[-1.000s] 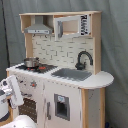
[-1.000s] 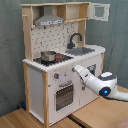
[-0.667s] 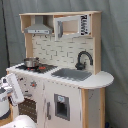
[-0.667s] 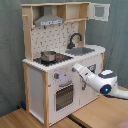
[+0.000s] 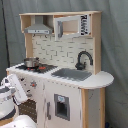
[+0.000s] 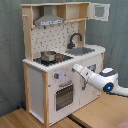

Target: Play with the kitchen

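The kitchen [image 5: 65, 100] [image 6: 37, 80] is a tall toy of white panels and pale wood, seen in both exterior views. A small metal pot [image 5: 31, 62] [image 6: 48, 56] stands on its stovetop, beside the grey sink [image 5: 72, 74] [image 6: 82, 50] and black faucet [image 5: 82, 59] [image 6: 75, 39]. My gripper [image 6: 75, 68] [image 5: 21, 89] is held a little way off the kitchen's front, level with the knobs [image 6: 60, 76] and just above the oven door [image 6: 64, 96]. Nothing visible is in its grasp.
A range hood [image 5: 37, 29] [image 6: 49, 21] hangs over the stove. The upper cabinet door [image 6: 100, 11] stands swung open. The kitchen stands on a wooden floor [image 6: 95, 112] with a grey curtain [image 6: 10, 50] behind it. My white arm [image 6: 107, 82] reaches in from the second exterior view's right.
The arm has shifted only slightly along the kitchen's front panel. The pot and doors have not moved.
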Robot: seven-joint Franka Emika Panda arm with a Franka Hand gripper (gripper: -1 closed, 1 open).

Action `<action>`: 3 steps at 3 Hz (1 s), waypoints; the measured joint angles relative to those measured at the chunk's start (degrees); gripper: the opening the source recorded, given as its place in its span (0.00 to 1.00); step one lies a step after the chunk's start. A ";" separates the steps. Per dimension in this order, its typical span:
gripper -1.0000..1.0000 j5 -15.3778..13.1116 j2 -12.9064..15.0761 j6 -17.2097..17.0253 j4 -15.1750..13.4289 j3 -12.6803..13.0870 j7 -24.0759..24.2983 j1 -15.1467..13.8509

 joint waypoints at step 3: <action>1.00 -0.61 -0.69 16.19 -3.30 -2.73 1.21 -6.09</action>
